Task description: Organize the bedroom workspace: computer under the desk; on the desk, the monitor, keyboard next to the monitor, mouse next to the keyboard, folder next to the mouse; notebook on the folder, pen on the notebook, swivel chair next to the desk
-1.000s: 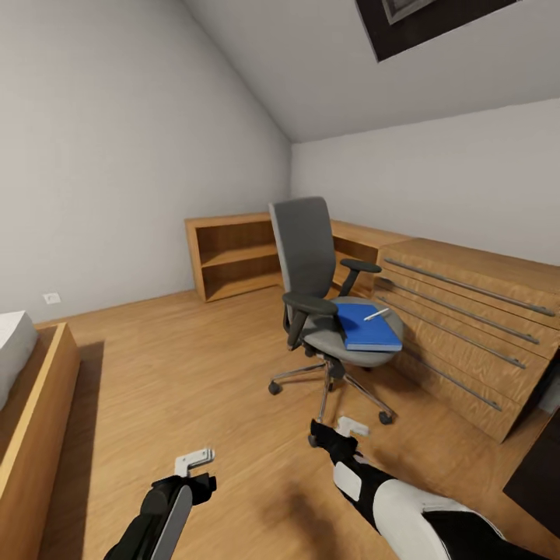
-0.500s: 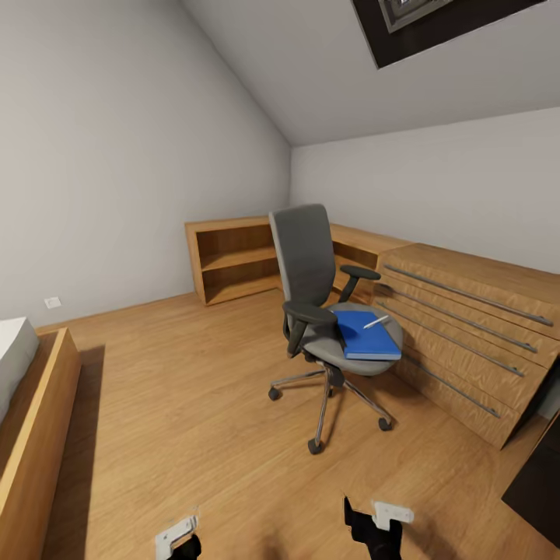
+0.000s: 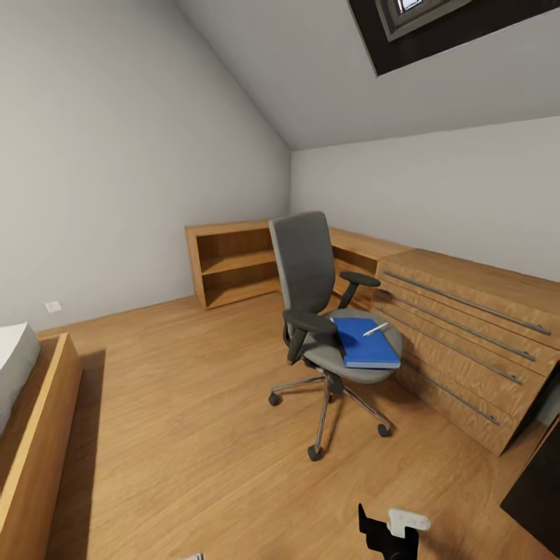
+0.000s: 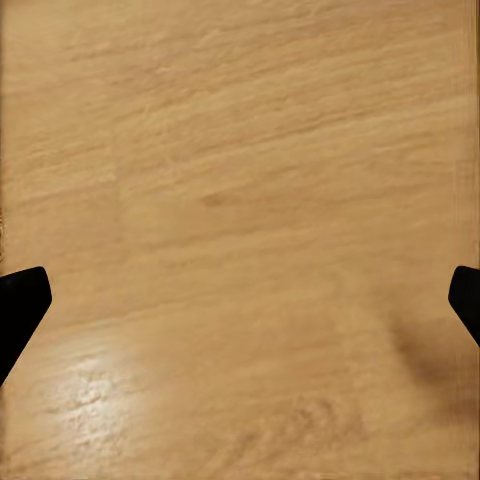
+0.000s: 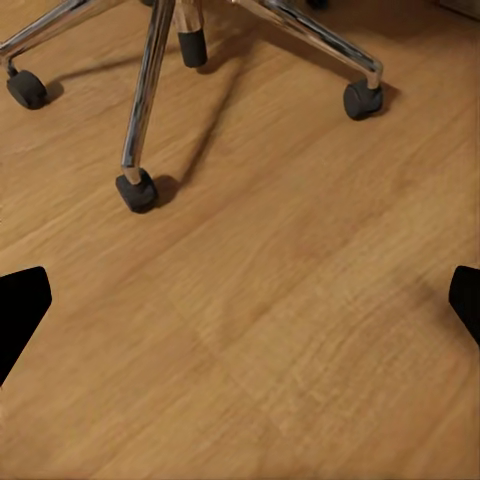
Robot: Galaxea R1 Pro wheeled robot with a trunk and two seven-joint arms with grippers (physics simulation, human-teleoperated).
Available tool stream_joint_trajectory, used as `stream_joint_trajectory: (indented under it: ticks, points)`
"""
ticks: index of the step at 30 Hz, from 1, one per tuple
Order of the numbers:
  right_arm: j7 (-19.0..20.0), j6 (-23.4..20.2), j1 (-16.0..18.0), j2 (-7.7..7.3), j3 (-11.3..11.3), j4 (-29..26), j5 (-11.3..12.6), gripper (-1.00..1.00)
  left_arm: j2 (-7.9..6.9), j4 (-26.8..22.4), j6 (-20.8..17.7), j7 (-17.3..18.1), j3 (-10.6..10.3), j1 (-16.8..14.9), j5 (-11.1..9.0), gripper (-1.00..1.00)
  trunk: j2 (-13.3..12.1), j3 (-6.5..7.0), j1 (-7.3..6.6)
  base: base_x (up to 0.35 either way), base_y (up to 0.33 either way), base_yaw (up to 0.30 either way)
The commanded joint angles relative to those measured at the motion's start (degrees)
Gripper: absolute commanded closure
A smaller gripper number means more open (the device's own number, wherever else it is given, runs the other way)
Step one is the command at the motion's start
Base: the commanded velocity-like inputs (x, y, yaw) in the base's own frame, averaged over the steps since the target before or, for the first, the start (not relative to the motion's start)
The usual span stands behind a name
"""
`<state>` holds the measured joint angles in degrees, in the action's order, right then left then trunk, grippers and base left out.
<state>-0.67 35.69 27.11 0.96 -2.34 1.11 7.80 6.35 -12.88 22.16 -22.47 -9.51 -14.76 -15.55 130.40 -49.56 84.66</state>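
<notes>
Swivel chair (image 3: 323, 311) is standing mid-floor, just beside the light wooden drawer unit (image 3: 467, 342) on its right side, seat nearly touching the unit's front; whether it's actually touching, can't tell. Folder (image 3: 365, 342) is lying flat on the seat, one corner hanging over the seat edge. Pen (image 3: 376, 329) is lying on top of the folder, near its far edge. Can't tell whether a notebook is sitting between them.

Open room: wood floor (image 3: 179, 404) is running wide and bare from the chair toward the bed frame (image 3: 35, 443) at the left edge. Low wooden shelf (image 3: 233, 264) is sitting against the back wall, well apart from the chair base. Sloped ceiling is dropping toward that wall; skylight (image 3: 420, 23) is getting cut off by the top edge.

Cut off / unclear: bed frame and white sheet are only partly showing at the left edge. A dark glossy corner (image 3: 537, 490) is poking in at the lower right — probably the desk, too little visible to say. Right gripper (image 3: 393, 527) is barely peeking in at the bottom edge of the head view.

Right wrist view: right gripper's black fingertips (image 5: 22, 305) are sitting at opposite edges, spread wide, nothing between them, pointing at floor near the chair's chrome star base (image 5: 150, 90) and casters. Left wrist view: left gripper (image 4: 240, 305) is likewise spread wide, gripping nothing, bare floor under it.
</notes>
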Motion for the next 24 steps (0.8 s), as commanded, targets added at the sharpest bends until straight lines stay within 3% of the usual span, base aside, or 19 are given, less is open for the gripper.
stream_joint_trajectory:
  ticks: [1, 7, 20, 22, 24]
  points:
    - [0.0, 0.3, 0.1, -0.02, -0.2, 0.1, 0.0, -1.0, -0.02, 0.6, 0.0, -0.3, -1.3, 0.0, -0.5, -1.0, -0.4, 0.13, -0.24, 0.0, 0.0, 0.0]
    - [0.0, 0.7, 0.0, 0.13, -0.1, 0.1, 0.1, -1.0, 0.0, 1.6, 0.1, -0.5, -2.6, -0.1, -0.5, -1.0, -2.8, 1.21, -1.55, 0.0, 0.0, 0.0]
    - [0.0, 1.4, 0.0, 0.38, -0.3, 0.1, 0.5, -1.0, 0.11, 1.8, -0.9, -0.5, -2.6, 0.0, -0.7, -1.0, -8.0, 3.54, -4.41, 0.0, 0.0, -0.05]
    - [0.0, 1.5, 0.0, 0.37, -0.3, 0.1, 0.5, -1.0, 0.09, 1.8, -2.8, -0.4, -2.6, -0.1, -0.7, -1.0, -8.8, 3.9, -4.85, 0.0, 0.0, -0.217]
    - [0.0, 1.5, 0.0, 0.36, -0.3, 0.1, 0.5, -1.0, 0.0, 1.8, -7.4, 0.5, -2.6, -0.1, -0.7, -1.0, -9.6, 4.26, -5.29, 0.0, 0.0, -0.244]
